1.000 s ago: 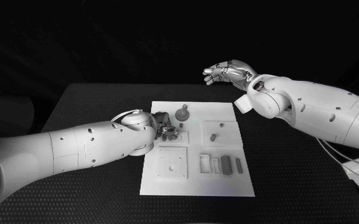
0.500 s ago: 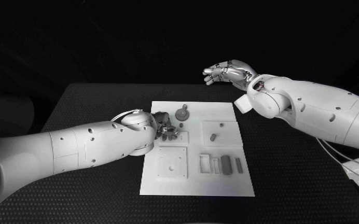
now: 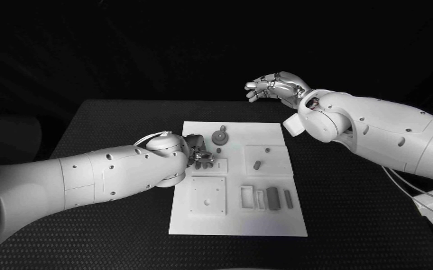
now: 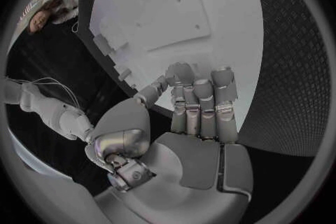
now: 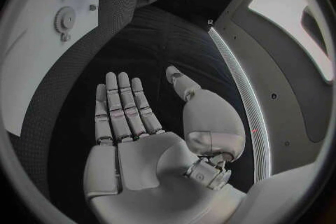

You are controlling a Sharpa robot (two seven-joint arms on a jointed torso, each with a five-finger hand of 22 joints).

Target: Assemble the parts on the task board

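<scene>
1. Left hand was low over the left side of the task board, fingers pointed down at a raised block there. In the left wrist view its fingers lay close together and curled toward the board's edge; whether a part sat between them could not be told.

2. Nearest the robot, the board carried a square plate with a small hole at its centre, and beside it a row of upright rectangular parts, some pale and some dark. These lay loose in or beside their slots, and I judged them not yet assembled.

3. At mid-board, a raised square block held a short dark peg, apparently seated, with a smaller dot beyond it.

4. Further back, a round gear-like part stood on the board near a thin upright pin; it looked already mounted.

5. Right hand was raised well above and beyond the board's far right corner, away from every part. In the right wrist view it was flat, palm bare, fingers straight and thumb spread apart, holding nothing.

6. Judgement: the task stood partly done, with the gear and peg apparently placed and the near-row parts left to fit.
</scene>
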